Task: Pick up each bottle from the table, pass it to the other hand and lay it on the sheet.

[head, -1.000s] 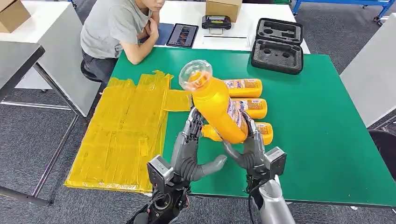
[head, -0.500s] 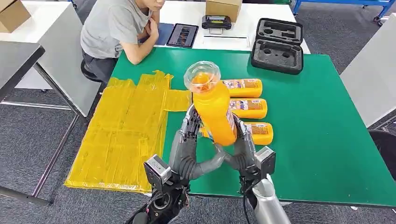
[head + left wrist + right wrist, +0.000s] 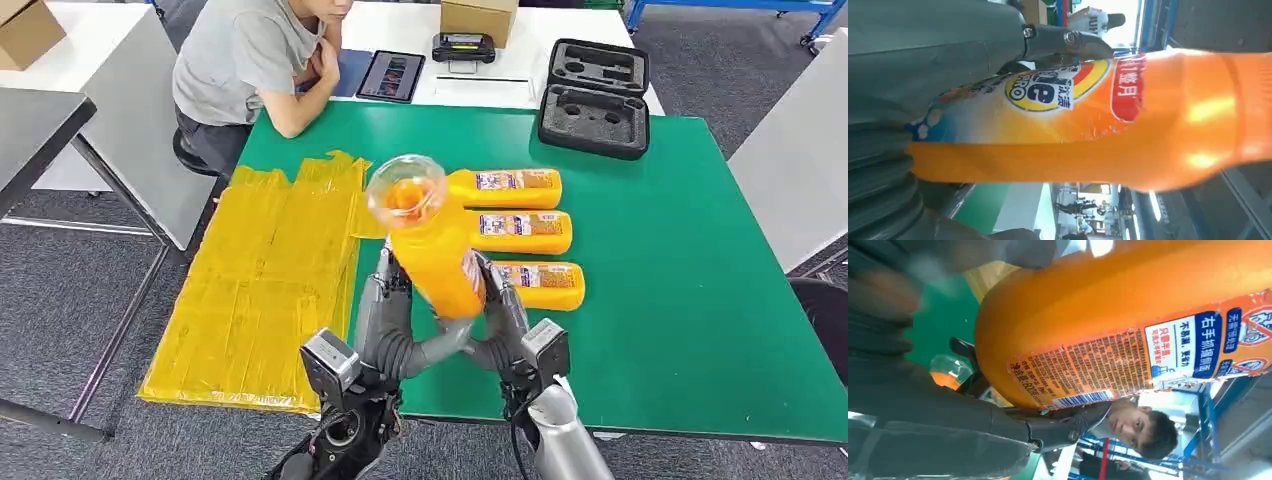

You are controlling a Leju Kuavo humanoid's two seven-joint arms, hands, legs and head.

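Beyond both hands, the green felt-covered surface (image 3: pixel 680 300) is spread out, and to the left hand's outer side the crinkled yellow plastic sheet (image 3: pixel 260 290) is draped over its edge. Just past the right hand, three orange plastic bottles with printed labels (image 3: pixel 520 232) are laid side by side on the surface, caps pointing toward the sheet. At the far corner a person in a grey shirt (image 3: pixel 250 60) is seated, leaning on the surface, and a black moulded case (image 3: pixel 594 97) is seen farther off.

Between the two hands a fourth orange plastic bottle with a clear domed cap (image 3: pixel 432 240) is held off the surface, tilted with its cap up and toward the sheet. The left hand (image 3: pixel 392 320) is wrapped against one side of its lower body and the right hand (image 3: pixel 505 320) is pressed on the other, so both are judged to be grasping it; the handover appears to be midway.

For this step to be done well, the left hand's hold should be confirmed as firm around the label before the right hand's fingers are loosened. The right hand should then be drawn straight back, clear of the bottle, so it is not twisted. Only afterwards should the bottle be carried over the sheet and lowered on its side.
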